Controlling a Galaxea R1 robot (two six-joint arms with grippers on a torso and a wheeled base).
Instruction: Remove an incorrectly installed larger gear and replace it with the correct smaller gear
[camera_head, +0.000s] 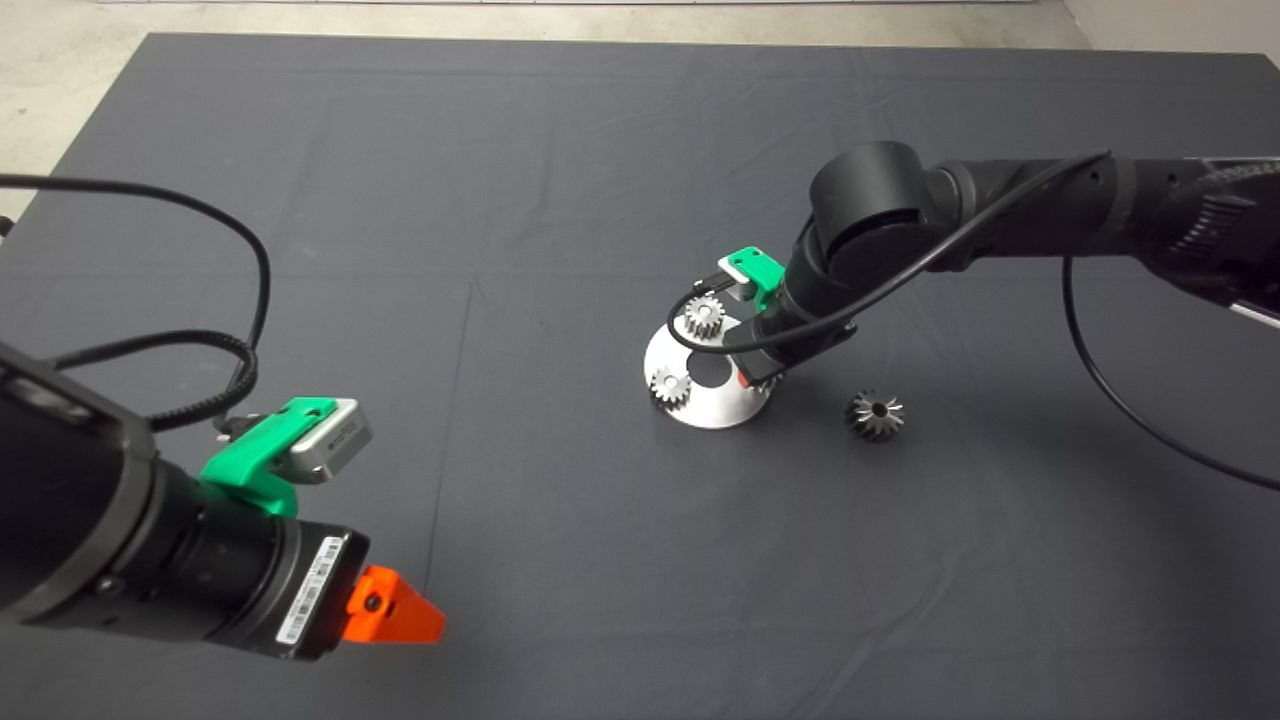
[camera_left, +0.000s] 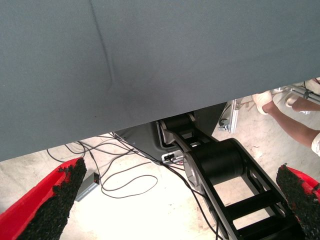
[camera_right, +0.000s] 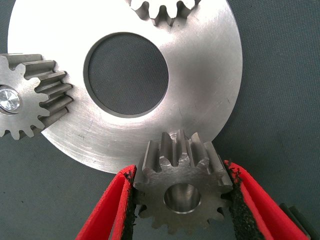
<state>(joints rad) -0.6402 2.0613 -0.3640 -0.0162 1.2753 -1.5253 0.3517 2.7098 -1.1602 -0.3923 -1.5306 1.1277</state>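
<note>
Right wrist view: right gripper (camera_right: 182, 200) clamped on small grey steel spur gear (camera_right: 181, 192), at round steel plate (camera_right: 210, 75) edge.
Left gripper (camera_left: 175, 205): fingers apart, holding nothing.

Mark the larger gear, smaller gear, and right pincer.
larger gear (camera_head: 875, 414): head view, toothed top.
smaller gear (camera_right: 182, 195): right wrist view, face beside the centre hole.
right pincer (camera_right: 181, 200): right wrist view, midway between fingertips.

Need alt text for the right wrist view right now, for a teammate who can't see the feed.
The right gripper has its red fingers shut on the smaller gear, held at the rim of a round steel plate with a centre hole. Two other small gears sit at the plate's edge, on a dark mat.
</note>
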